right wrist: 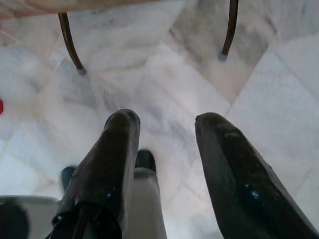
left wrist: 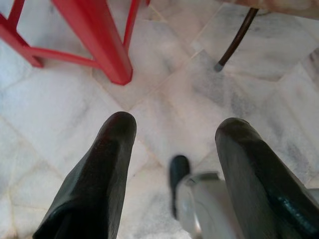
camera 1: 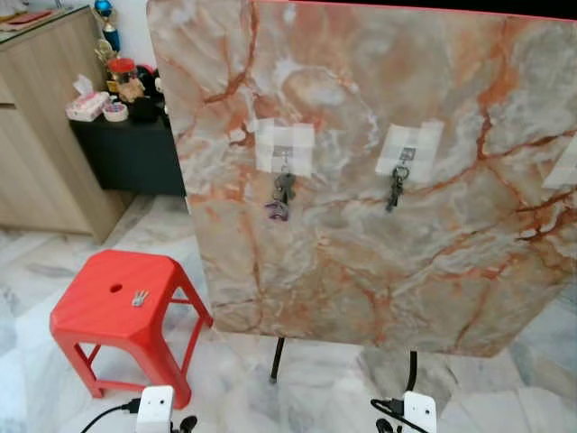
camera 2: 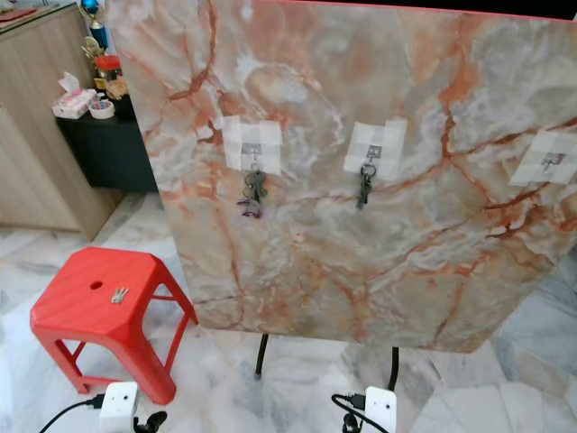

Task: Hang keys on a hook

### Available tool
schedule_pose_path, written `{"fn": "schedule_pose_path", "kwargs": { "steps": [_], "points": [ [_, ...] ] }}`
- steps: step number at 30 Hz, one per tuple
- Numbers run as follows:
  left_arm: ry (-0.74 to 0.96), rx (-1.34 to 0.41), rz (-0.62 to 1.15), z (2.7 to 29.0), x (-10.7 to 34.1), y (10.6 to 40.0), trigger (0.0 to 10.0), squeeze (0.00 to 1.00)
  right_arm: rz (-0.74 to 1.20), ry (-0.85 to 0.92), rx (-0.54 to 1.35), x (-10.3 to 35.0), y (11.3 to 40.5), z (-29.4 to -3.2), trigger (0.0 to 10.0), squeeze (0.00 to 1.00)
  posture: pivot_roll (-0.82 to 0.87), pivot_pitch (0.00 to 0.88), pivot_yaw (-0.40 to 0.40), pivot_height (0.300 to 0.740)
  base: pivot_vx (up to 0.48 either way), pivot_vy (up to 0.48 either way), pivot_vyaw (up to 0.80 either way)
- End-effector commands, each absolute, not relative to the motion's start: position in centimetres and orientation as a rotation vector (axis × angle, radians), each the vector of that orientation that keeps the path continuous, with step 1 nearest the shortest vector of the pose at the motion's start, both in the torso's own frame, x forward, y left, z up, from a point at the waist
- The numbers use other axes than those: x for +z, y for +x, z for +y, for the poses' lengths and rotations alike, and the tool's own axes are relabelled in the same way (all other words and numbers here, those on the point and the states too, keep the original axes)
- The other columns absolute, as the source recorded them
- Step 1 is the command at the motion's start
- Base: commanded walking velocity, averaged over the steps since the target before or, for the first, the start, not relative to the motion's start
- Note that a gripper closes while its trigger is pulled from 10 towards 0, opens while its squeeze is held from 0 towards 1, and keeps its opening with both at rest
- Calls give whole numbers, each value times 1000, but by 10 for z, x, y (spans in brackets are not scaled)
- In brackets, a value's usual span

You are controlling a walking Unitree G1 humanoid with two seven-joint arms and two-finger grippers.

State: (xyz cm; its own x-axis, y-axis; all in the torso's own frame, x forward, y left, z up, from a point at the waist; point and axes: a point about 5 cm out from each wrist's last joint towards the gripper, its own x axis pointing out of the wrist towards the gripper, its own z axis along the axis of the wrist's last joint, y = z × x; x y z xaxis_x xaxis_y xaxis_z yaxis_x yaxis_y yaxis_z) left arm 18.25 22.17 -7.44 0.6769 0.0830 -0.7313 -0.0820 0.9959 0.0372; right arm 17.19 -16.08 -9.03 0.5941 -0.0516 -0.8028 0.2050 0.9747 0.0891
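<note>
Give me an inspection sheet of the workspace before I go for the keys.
Surface: red stool, small hole in its top.
Job's things: loose keys lie on the stool; marble board carries taped hooks, left hook and middle hook each hold a key bunch, right hook is bare.
Clutter: tissue box and jars on a dark cabinet.
Grippers: left tool and right tool open, low over the floor.
Cables: black leads at both wrists.
Surroundings: pale marble floor, wooden cupboard.

Right gripper (right wrist: 167,122) hangs low with its two black fingers (right wrist: 112,164) spread apart, pointing at the marble floor (right wrist: 279,89). Two dark thin legs (right wrist: 70,45) stand further off.
</note>
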Motion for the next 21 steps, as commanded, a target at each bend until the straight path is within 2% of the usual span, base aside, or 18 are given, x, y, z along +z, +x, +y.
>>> {"fn": "schedule_pose_path", "kwargs": {
  "steps": [1,21],
  "points": [
    [15,103,853,226,-77,176,10000,0,920,193,-144,-88,177,-156,10000,0,2,0,-38,740,0,349,0],
    [4,122,836,228,-75,179,10000,0,926,204,-140,-91,169,-165,10000,0,22,0,-51,740,0,344,0]
  ]
}}
